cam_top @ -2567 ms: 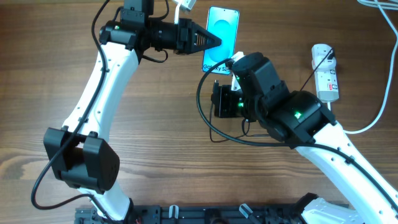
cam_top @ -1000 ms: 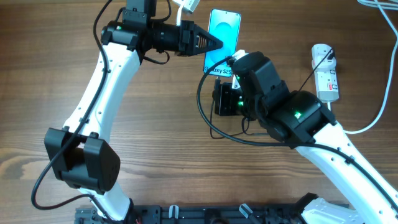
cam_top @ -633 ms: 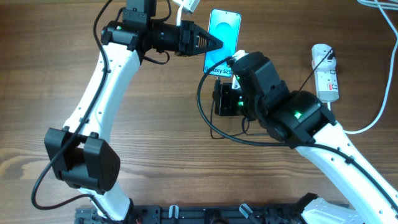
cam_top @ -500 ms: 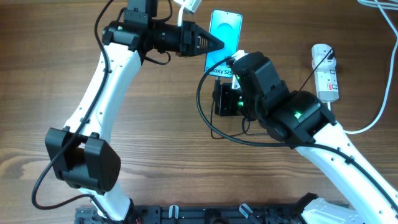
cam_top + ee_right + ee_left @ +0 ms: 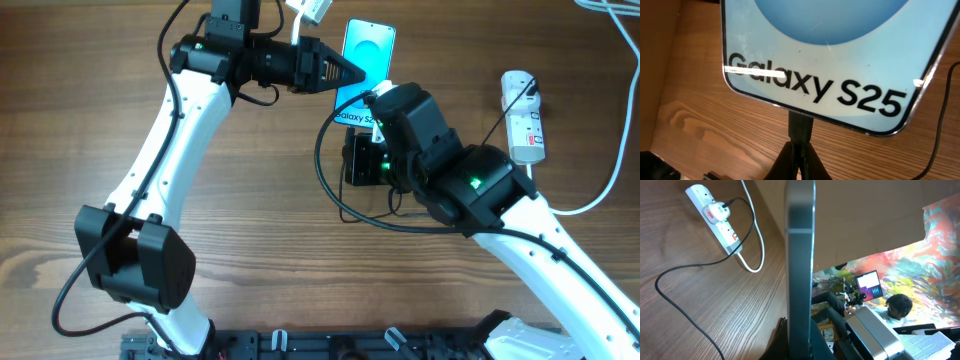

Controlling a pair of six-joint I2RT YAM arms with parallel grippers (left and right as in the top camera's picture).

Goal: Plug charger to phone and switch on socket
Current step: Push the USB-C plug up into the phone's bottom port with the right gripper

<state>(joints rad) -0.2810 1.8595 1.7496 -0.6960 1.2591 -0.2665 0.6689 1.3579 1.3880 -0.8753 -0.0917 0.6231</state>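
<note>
The phone (image 5: 372,45), cyan screen with "Galaxy S25" text, is held off the table at the back centre. My left gripper (image 5: 343,73) is shut on its left edge; in the left wrist view the phone (image 5: 800,255) stands edge-on between the jaws (image 5: 800,347). My right gripper (image 5: 801,160) is shut on the charger's black connector (image 5: 801,127), whose tip touches the phone's bottom edge (image 5: 840,75). The charger's thin black cable (image 5: 322,172) loops under my right arm. The white socket (image 5: 525,118) lies at the right, with a plug in it (image 5: 715,214).
A white lead (image 5: 600,195) runs from the socket off the right edge. My right arm (image 5: 470,190) crosses the table's middle right, and my left arm (image 5: 170,130) crosses the left half.
My left gripper has carried the phone a little to the right. The right gripper has stayed at the phone's bottom edge with the connector.
</note>
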